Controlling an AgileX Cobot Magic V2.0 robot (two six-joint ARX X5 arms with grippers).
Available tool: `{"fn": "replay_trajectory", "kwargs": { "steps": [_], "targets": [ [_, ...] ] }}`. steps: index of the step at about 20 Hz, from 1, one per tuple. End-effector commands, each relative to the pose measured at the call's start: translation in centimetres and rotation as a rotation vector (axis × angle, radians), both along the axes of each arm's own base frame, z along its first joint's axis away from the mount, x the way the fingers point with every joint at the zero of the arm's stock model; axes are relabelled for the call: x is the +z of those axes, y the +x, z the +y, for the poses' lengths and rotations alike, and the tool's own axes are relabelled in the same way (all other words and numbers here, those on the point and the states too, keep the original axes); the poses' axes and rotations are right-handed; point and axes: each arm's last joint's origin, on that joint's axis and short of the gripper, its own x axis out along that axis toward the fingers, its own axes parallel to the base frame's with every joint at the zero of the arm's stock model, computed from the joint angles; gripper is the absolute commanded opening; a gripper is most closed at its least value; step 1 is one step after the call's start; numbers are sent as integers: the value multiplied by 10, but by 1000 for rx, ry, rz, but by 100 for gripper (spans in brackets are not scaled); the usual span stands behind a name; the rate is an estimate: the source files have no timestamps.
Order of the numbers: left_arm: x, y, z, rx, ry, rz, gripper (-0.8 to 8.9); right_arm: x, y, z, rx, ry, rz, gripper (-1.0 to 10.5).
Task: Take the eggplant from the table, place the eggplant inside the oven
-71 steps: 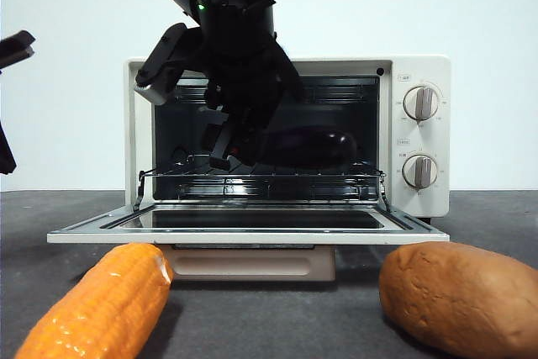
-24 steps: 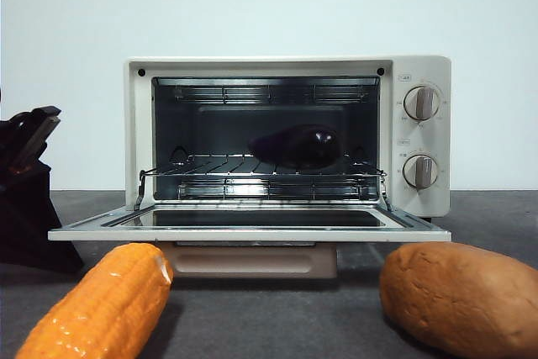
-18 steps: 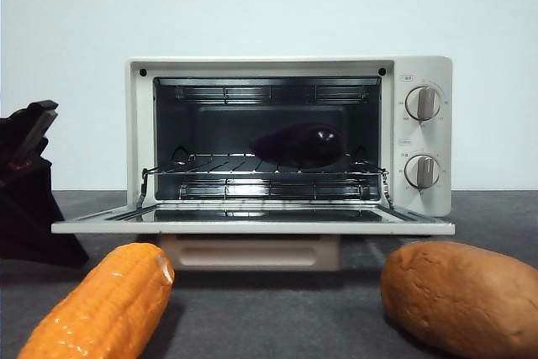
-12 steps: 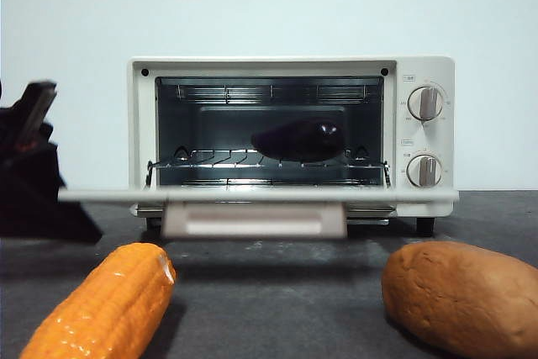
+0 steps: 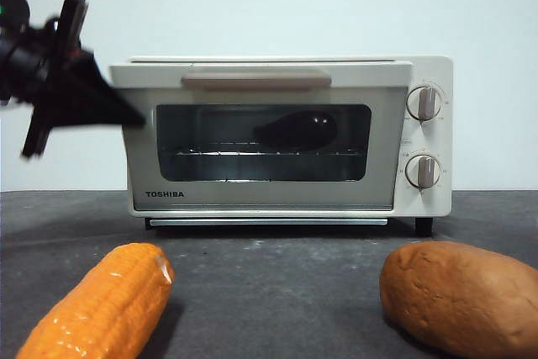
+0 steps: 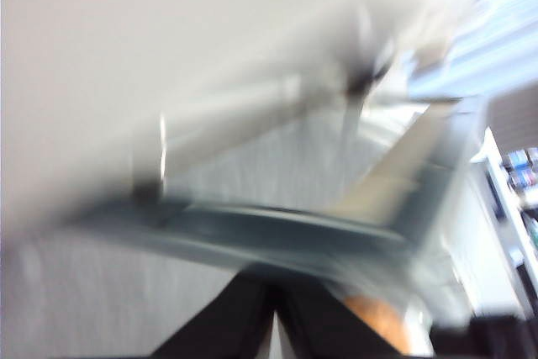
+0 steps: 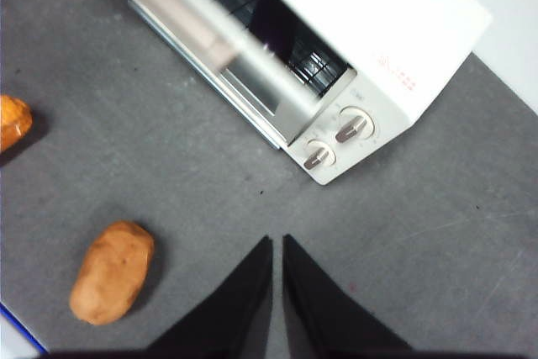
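The dark purple eggplant (image 5: 296,129) lies on the wire rack inside the cream-white oven (image 5: 429,136), seen through the glass of the raised door. The beige door handle (image 5: 256,80) sits at the oven's top edge. My left gripper (image 5: 126,115) is blurred at the door's upper left corner, its tip against the door edge. In the left wrist view its jaws (image 6: 273,321) meet with nothing between them, close to the smeared oven. My right gripper (image 7: 277,245) hangs shut high above the table (image 7: 168,166), in front of the oven (image 7: 378,31), whose door (image 7: 210,39) shows blurred.
An orange corn cob (image 5: 101,304) lies at the front left and a brown potato-like lump (image 5: 462,296) at the front right. From above, the right wrist view shows both the lump (image 7: 112,272) and the corn's end (image 7: 13,121). Two knobs (image 5: 423,102) face forward.
The arm left the eggplant on the rack and withdrew. Since then the flat-open door has swung up nearly shut, and the left gripper has risen from the table's left to the door's top corner.
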Motion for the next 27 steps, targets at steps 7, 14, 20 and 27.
{"fn": "replay_trajectory", "kwargs": {
  "steps": [7,14,20,27],
  "targets": [
    [72,6,4,160,107,-174,6,-46,5,14,-7,-78,38,6],
    [110,-40,-6,236,303,-304,6,-102,17,24,-51,-134,65,6],
    [127,-95,-25,300,453,-447,6,-146,45,22,-156,-23,130,6],
    [65,-150,-36,384,507,-470,6,-179,80,-8,-277,309,114,7]
  ]
}}
